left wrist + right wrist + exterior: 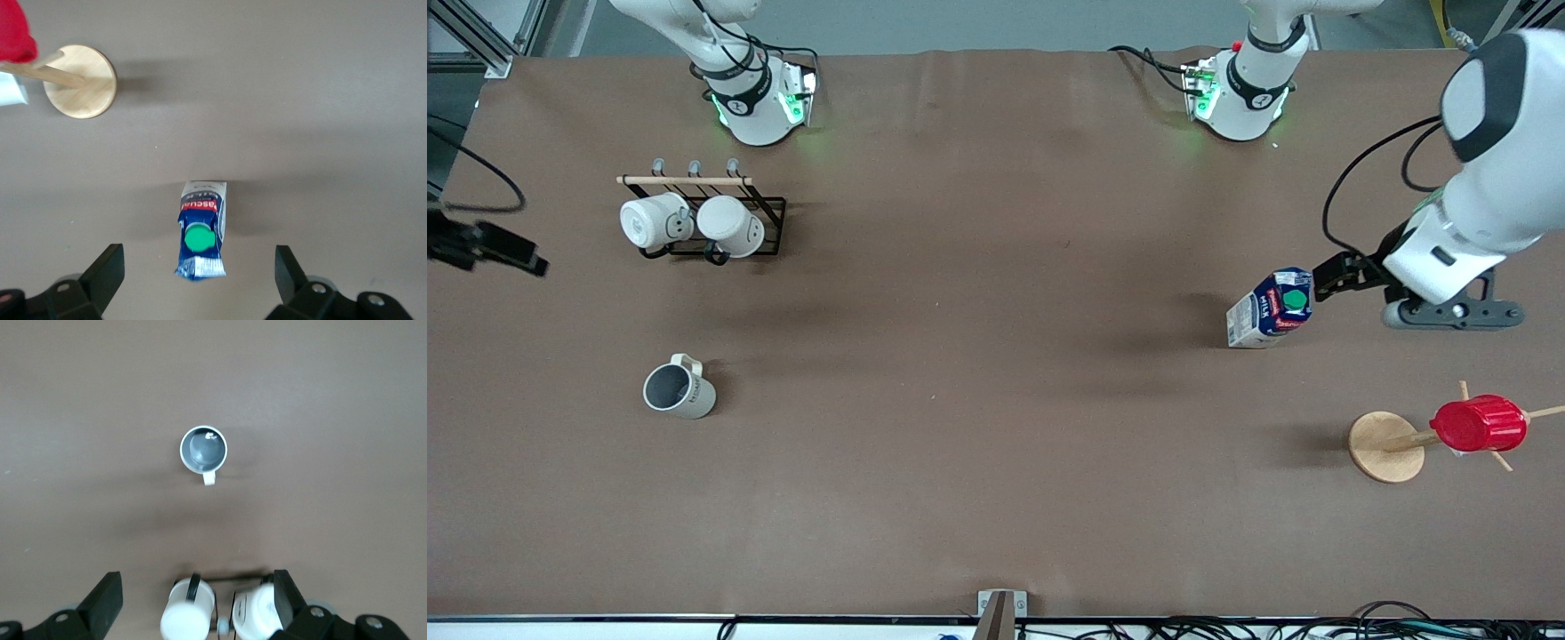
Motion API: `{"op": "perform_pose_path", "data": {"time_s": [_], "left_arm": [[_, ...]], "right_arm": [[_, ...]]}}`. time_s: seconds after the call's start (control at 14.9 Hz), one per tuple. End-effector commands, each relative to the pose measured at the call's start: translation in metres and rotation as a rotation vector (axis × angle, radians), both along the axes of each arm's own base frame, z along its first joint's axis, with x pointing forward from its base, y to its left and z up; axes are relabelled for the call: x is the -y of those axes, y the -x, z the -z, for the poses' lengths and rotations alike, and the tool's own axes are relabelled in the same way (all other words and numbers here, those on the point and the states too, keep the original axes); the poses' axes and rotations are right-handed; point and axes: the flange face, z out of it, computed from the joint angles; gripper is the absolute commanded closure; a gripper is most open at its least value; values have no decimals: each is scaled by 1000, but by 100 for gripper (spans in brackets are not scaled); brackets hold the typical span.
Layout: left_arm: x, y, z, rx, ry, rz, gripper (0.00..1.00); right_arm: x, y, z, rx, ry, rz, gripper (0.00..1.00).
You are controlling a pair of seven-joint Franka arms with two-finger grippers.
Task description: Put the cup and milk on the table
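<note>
On the brown tabletop (978, 356) in the front view, the cup (679, 389) stands upright toward the right arm's end, nearer the camera than a black rack (725, 218) hung with two white mugs (694, 222). The milk (1270, 308) stands toward the left arm's end, farther from the camera than a wooden stand (1387, 446) carrying a red cup (1478, 424). The left gripper (1338, 276) is well above the carton with nothing between its fingers, its wrist sloping down from that end of the table. The right gripper is partly visible here; the dark part at the picture's edge beside the rack belongs to that arm.

In the left wrist view, the left gripper (200, 273) is spread wide, looking down on the carton (202, 230) and its green cap (199, 239). The carton is probably light and easily dented, with slick sides; I would grip its flat walls low, below the gable.

In the right wrist view, the right gripper (199, 595) is also spread, empty, over the rack, with the cup (203, 449) well apart on bare covering. It looks stiff, breakable and smooth; its rim or body wall seems the best hold, the handle being small.
</note>
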Motion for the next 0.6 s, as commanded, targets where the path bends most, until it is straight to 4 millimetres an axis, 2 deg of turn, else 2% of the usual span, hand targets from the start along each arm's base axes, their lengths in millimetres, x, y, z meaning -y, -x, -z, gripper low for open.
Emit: {"op": "perform_pose_path", "data": {"time_s": [0.0, 0.2, 0.47, 0.54], "left_arm": [[-6, 10, 38, 24, -18, 15, 1], [-5, 18, 77, 29, -18, 20, 1], [0, 17, 113, 20, -16, 28, 1], [1, 17, 121, 13, -16, 30, 1]], "right_arm": [[11, 9, 86, 40, 20, -41, 0], [15, -9, 165, 71, 31, -35, 0], [15, -30, 246, 92, 42, -50, 0], [15, -33, 258, 108, 47, -52, 0]]}}
